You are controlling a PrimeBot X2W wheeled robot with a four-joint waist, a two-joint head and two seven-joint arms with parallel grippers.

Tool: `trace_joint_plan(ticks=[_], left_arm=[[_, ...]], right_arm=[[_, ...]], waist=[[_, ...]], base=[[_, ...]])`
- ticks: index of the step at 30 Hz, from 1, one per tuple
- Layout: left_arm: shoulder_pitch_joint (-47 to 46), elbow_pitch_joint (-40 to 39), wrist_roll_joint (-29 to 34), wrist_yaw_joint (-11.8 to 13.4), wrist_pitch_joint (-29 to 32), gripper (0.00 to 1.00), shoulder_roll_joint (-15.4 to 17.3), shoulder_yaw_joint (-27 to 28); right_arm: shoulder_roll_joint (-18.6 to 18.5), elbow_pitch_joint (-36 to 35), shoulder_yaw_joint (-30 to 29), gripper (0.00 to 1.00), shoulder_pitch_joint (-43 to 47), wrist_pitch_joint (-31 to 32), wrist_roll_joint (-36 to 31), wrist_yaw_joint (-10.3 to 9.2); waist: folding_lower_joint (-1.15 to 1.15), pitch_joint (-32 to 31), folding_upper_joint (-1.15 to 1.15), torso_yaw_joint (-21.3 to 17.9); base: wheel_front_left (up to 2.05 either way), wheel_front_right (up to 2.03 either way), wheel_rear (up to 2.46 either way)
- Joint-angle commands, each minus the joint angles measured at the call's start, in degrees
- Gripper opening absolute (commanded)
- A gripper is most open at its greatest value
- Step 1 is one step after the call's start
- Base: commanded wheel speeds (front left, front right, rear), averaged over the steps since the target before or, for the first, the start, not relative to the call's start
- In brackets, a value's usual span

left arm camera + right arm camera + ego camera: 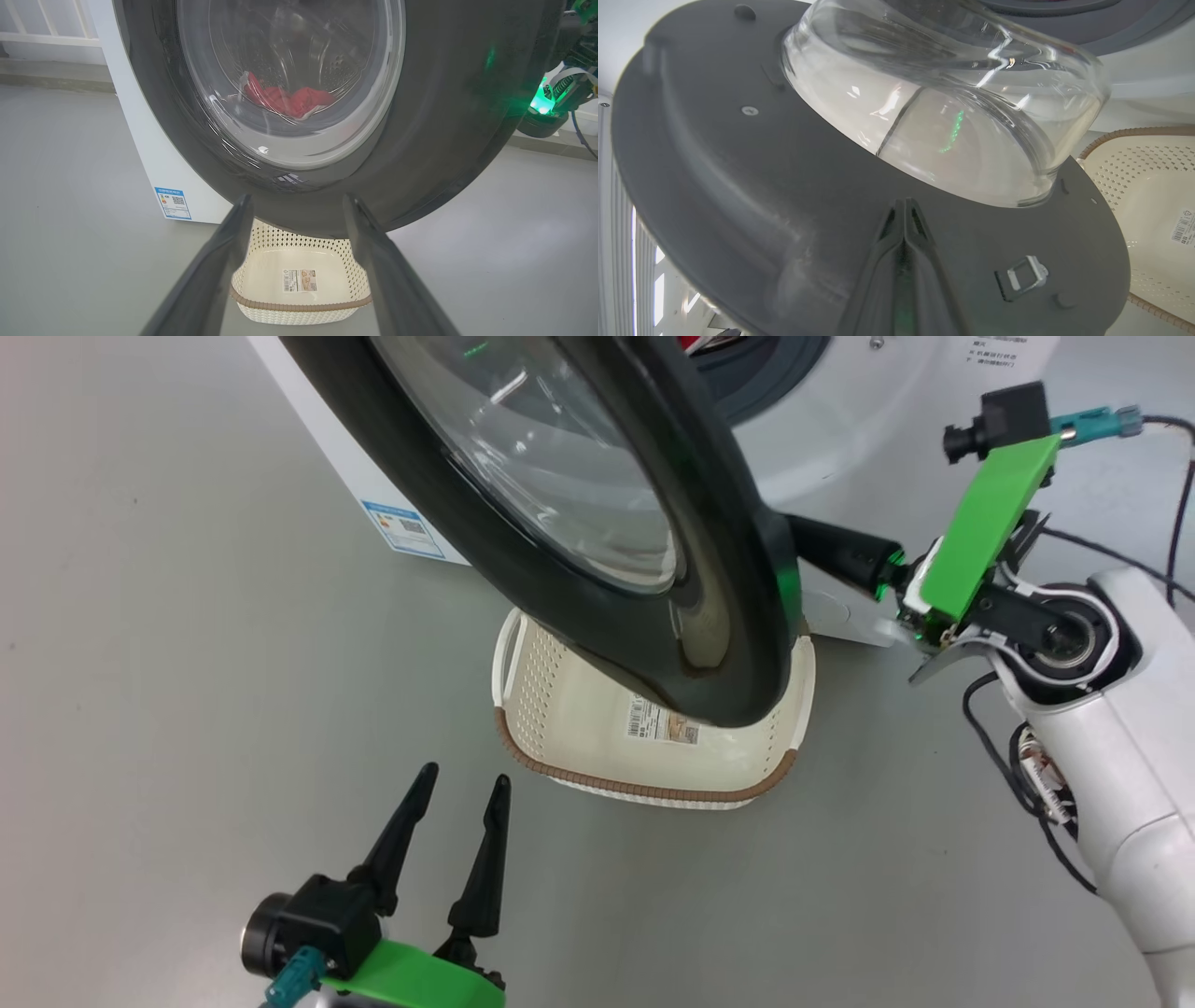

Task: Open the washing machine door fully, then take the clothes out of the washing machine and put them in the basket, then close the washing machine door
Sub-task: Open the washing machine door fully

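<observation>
While the right gripper [904, 207], shut tight on nothing, touches the inner face of the partly open washing machine door [738, 579], the left gripper [465, 775] hangs wide open and empty near the basket [579, 709] below that door, with the clothes [289, 100] in the drum [336, 70].

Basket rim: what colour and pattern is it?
Brown, woven-look rim on the cream perforated basket; shows best in the head view.

One washing machine [840, 439], with one round door [738, 569], one basket [579, 719] and one red garment [289, 100]. Two grippers, the left gripper [467, 775] and the right gripper [903, 205], each with two dark fingers. One blue label [403, 529], one sticker [661, 721].
</observation>
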Motion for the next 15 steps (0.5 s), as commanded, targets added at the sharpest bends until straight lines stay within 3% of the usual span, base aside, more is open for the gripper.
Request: trace_joint_plan(ticks=[1, 15], left_arm=[[0.29, -1.19, 0.35, -0.14, -0.69, 1.00, 0.63, 2.00], [1.61, -1.24, 0.72, -0.06, -0.69, 1.00, 0.63, 2.30]], right_arm=[[1.32, -2.01, 0.99, 0.00, 1.38, 0.40, -0.49, 0.45], [4.10, -5.22, 2.75, 0.00, 5.88, 2.37, -1.46, 0.45]], waist=[[0.00, -0.28, 0.00, 0.08], [0.00, -2.11, 0.00, 0.31]], base=[[0.00, 0.00, 0.00], [0.00, 0.00, 0.00]])
